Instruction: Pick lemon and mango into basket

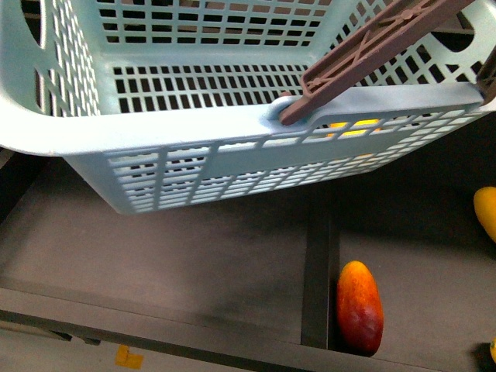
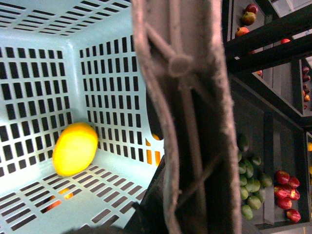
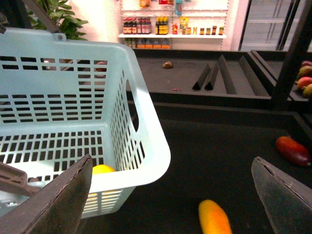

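Inside the pale turquoise slotted plastic basket (image 1: 155, 132), near a corner of its floor, lies the small bright yellow oval lemon (image 2: 75, 148). The elongated yellow-orange mango (image 3: 214, 219) lies outside on the dark shelf floor (image 1: 194, 263), near the basket's corner. The right gripper (image 3: 170, 161) hangs above it, spread wide; the left one's state I cannot tell. The smooth mango could roll out of an off-centre pinch — or a finger could catch the basket wall.

Right gripper (image 3: 171, 161): we see its two dark fingers (image 3: 58, 204) spread wide, with nothing between them. Left gripper (image 2: 146, 220): only a dark edge shows, and we cannot tell its state.
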Motion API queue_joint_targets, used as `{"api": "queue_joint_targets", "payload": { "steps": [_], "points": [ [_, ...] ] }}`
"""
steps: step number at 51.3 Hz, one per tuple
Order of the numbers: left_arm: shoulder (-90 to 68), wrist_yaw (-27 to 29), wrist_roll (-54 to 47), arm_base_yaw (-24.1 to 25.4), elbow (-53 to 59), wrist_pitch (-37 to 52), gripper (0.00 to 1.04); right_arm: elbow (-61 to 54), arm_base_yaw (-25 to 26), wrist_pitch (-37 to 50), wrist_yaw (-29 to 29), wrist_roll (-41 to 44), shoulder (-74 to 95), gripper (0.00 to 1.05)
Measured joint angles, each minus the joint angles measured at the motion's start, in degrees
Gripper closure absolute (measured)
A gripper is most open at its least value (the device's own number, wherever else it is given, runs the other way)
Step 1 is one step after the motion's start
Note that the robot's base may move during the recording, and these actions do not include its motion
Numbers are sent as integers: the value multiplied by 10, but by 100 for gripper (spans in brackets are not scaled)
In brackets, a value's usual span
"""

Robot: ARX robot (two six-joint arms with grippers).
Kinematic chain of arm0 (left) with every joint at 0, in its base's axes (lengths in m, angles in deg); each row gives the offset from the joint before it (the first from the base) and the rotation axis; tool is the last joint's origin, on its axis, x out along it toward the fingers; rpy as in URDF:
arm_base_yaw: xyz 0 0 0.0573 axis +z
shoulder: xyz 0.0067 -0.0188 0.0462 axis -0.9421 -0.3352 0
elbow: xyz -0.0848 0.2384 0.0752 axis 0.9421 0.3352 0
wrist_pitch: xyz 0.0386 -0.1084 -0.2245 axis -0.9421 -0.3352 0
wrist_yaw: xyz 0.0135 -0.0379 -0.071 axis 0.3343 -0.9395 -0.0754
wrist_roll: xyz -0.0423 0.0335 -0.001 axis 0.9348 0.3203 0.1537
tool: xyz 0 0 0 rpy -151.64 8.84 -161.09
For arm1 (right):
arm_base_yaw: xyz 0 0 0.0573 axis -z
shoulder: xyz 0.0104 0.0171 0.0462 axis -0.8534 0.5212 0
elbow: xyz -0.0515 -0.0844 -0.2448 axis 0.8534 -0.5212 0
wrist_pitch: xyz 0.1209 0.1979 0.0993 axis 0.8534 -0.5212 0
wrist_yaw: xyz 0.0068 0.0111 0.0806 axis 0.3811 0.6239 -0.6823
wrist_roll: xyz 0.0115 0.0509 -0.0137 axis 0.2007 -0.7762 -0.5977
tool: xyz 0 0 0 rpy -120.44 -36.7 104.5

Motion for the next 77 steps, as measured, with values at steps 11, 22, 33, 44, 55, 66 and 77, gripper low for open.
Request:
{"api": "queue_joint_targets", "payload": {
  "steps": [11, 22, 33, 44, 55, 66, 77],
  "points": [
    [0, -18, 2, -10, 0, -1, 100, 131, 84, -127, 191, -90, 245, 9],
    [0, -24, 6, -14, 0, -1, 100, 235, 221, 51, 34, 19, 507, 9],
    [0, -9, 3, -11, 0, -1, 100, 355, 268, 73, -32, 158, 766, 9],
    [0, -18, 3, -11, 0, -1, 100, 461, 258, 58, -69, 178, 949, 9],
    [0, -17, 4, -11, 0, -1, 100, 526, 241, 49, -59, 169, 1042, 9],
    [0, -15, 3, -11, 0, -1, 100, 567, 220, 45, -71, 145, 1083, 9],
    [0, -16, 3, -11, 0, -1, 100, 599, 204, 40, -72, 130, 1114, 9]
  ]
}}
